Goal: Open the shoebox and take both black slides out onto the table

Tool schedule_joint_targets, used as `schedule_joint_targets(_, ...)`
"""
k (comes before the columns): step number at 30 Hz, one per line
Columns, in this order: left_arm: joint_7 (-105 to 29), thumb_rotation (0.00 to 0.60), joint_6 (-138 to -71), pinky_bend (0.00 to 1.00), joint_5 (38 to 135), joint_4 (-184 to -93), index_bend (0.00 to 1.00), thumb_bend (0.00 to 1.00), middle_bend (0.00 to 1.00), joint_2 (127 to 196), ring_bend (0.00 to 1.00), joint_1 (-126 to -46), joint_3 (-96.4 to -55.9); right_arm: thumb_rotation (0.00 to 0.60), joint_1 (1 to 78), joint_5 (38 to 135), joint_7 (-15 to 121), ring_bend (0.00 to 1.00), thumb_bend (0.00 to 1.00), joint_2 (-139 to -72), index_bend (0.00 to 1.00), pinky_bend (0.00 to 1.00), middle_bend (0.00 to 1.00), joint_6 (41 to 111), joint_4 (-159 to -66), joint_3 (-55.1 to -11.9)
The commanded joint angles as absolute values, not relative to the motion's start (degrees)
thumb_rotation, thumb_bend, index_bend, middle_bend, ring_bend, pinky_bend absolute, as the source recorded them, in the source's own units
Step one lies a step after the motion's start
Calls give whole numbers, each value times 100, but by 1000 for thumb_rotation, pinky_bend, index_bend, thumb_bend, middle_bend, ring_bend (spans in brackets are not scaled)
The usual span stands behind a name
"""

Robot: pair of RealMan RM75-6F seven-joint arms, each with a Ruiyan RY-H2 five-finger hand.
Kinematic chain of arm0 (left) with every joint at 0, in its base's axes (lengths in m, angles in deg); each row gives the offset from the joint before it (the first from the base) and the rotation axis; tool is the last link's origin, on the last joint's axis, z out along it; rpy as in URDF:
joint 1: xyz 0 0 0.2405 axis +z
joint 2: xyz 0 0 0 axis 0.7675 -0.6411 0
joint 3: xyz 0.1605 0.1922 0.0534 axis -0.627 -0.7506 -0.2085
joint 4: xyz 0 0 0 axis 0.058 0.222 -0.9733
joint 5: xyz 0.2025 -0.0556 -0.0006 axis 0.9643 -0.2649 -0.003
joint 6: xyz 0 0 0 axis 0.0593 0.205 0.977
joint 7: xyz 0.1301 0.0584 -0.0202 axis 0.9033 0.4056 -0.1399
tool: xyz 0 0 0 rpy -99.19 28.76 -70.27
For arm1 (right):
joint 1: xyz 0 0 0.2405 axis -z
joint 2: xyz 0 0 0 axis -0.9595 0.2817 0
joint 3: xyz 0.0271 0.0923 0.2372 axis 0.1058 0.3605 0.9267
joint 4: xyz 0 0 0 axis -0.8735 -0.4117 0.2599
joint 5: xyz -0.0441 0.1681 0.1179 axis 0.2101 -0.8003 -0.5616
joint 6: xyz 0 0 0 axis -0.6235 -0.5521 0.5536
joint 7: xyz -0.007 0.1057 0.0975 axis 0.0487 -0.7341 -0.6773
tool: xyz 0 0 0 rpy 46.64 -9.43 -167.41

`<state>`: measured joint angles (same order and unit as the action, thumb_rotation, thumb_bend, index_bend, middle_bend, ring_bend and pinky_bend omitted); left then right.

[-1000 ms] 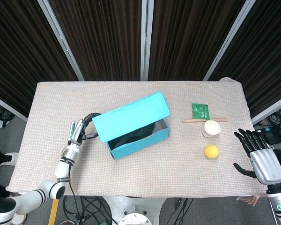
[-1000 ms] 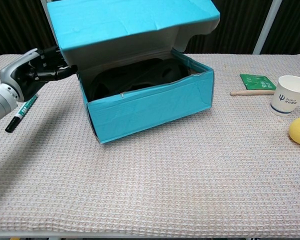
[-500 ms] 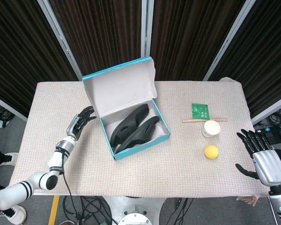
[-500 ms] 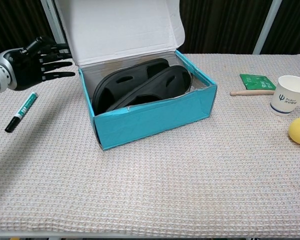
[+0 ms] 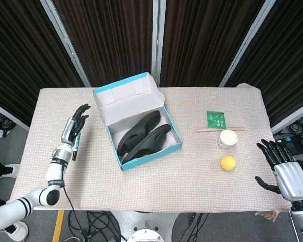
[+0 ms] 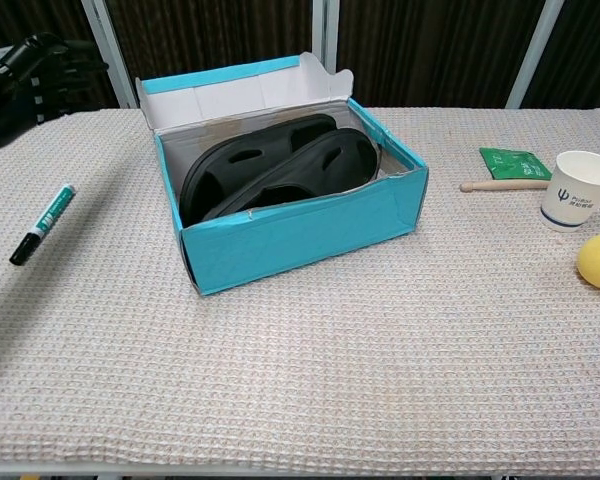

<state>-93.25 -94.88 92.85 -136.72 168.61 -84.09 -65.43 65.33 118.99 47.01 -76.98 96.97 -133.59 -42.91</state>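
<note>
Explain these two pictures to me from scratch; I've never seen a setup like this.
This is a robot with two arms, each ending in a hand with fingers. One picture looks down from its head, the other looks forward from its chest, both at one cloth-covered table.

In the middle stands a turquoise shoebox with its lid folded back, and two black slides lie inside.

The left hand hovers over the table to the box's left, fingers apart, holding nothing. The right hand is open too, at the table's right edge.

Also on the table: a marker, a green packet, a wooden stick, a paper cup and a yellow ball.
</note>
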Motion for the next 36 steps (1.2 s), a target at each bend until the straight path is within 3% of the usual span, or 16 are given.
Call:
schedule_joint_targets(1, -8477, 455, -10192, 195, 10179, -13650, 163, 557, 111, 16688, 27, -8325, -6874, 600, 6522, 11909, 4714, 0, 101, -7702, 0, 57, 25, 9693, -13364, -4284)
schedule_joint_targets(6, -7545, 597, -10173, 260, 10887, -13807, 249, 541, 190, 16400, 103, -8650, -7145, 600, 6501, 11964, 4786, 0, 101, -7678, 0, 57, 25, 9712, -13417, -4268)
schedule_joint_targets(12, -6113, 600, -9544, 269, 11139, -14151, 247, 399, 190, 16222, 149, -9222, -7294, 600, 6491, 11990, 4836, 0, 101, -7645, 0, 57, 25, 9695, -13462, -4279)
schedule_joint_targets(23, -3905, 600, -8913, 212, 10330, -14461, 159, 388, 156, 16400, 147, -9738, -7137, 600, 6509, 11971, 4742, 0, 101, -7651, 0, 57, 25, 9723, -13370, -4281)
schedule_joint_targets(36, -2276, 600, -8764, 187, 8879, -15077, 115, 271, 72, 16373, 81, -9806, -7270, 600, 6514, 11964, 4584, 0, 101, -7690, 0, 57, 25, 9746, -13233, -4283)
